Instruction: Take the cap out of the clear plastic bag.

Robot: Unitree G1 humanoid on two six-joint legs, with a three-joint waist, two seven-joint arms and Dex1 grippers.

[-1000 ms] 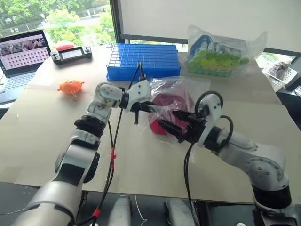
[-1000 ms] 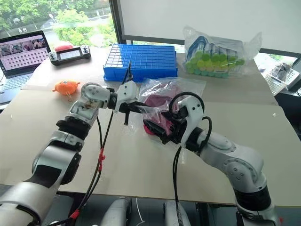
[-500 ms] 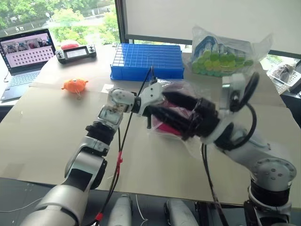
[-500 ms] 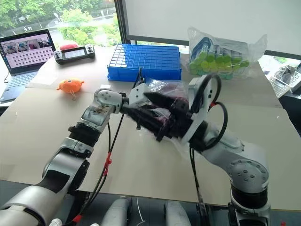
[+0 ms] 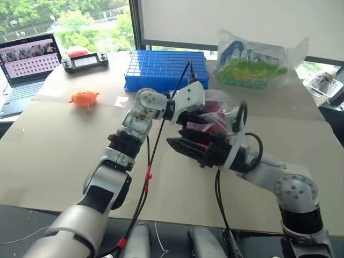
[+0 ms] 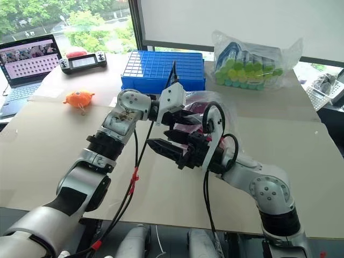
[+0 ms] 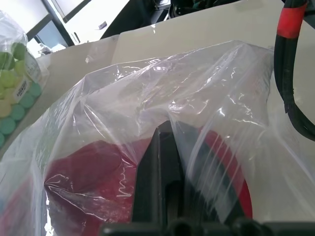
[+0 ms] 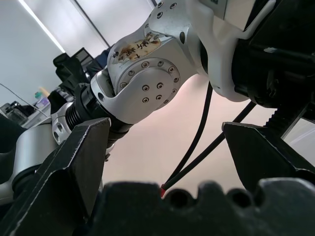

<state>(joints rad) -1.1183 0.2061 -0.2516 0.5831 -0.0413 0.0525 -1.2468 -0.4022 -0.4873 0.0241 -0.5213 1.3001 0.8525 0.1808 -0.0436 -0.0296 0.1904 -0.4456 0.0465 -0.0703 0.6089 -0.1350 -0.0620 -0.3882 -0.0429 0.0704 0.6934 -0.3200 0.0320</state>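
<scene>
The big table (image 5: 48, 156), covered in pale board, takes up most of what I can see, and the blue grid tray (image 5: 165, 69) at its far side makes a handy marker. Beside that tray, toward the window corner, sits a bulging bag of green and blue items (image 5: 252, 63). On the tray's other side lie a handheld controller (image 5: 85, 61) and, further off at the table's edge, an open laptop (image 5: 27, 64). A small orange toy (image 5: 83, 98) rests nearer the robot than the controller, off that same side of the tray.

Just in front of the tray, lifted off the table, hangs the clear plastic bag (image 5: 226, 110), crinkled and glossy, with the cap (image 7: 93, 177) plainly inside it, dark red through the film. The left gripper (image 5: 194, 117) comes in from the tray's laptop side, its black fingers (image 7: 160, 182) pressed together with a fold of the bag's film pinched between them, and the cap sits right behind that pinch, within the plastic.

The right gripper (image 6: 172, 144) hangs nearer the robot than the bag, just below and in front of it, pointing back toward the left arm. Its two black fingers (image 8: 81, 157) stand spread wide apart with nothing between them, not touching the bag.
</scene>
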